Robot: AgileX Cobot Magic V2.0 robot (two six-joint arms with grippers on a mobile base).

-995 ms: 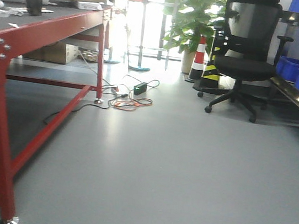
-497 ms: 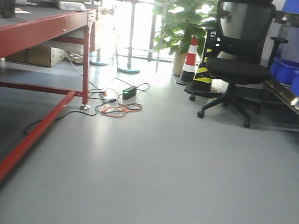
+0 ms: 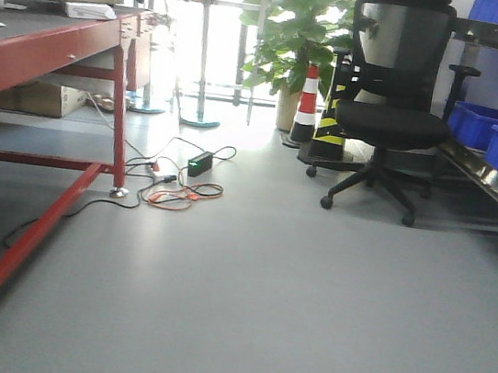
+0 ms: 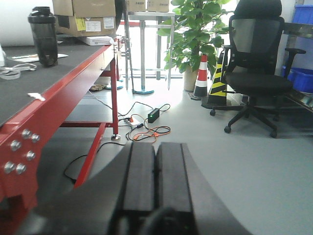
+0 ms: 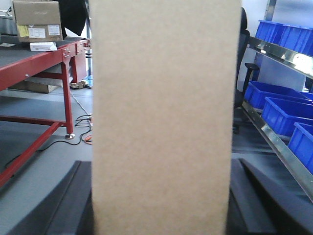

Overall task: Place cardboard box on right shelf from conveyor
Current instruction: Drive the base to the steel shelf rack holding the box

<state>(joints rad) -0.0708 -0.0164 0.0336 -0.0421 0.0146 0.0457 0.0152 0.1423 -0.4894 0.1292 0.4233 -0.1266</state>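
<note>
Standing by the rig, I see the left gripper [image 4: 155, 147] with its two black pads pressed flat together and nothing between them. To its left runs the conveyor [image 4: 19, 93], a red steel frame under a flat dark grey belt. A black plastic shaker bottle [image 4: 43, 35] stands upright on it, and brown taped cartons [image 4: 88, 17] sit at the far end. Ahead of that gripper, a tangle of orange and black cables [image 4: 146, 132] lies on the smooth light grey floor [image 4: 254, 176]. Further ahead and to its right stand a leafy green potted plant [image 4: 195, 34], an orange-and-white traffic cone [image 4: 201, 77] and a black mesh office chair [image 4: 254, 73].

The right gripper [image 5: 160, 162] is clamped on the plain tan cardboard box [image 5: 164, 98]. The box stands upright between the dark fingers [image 5: 54, 205] and fills the middle of that wrist's view, well clear of the belt. To that gripper's right is the right shelf [image 5: 274, 142], a shiny stainless-steel rack with a reflective front rail. It carries blue plastic bins [image 5: 274, 93], which are near the box but apart from it.
</note>
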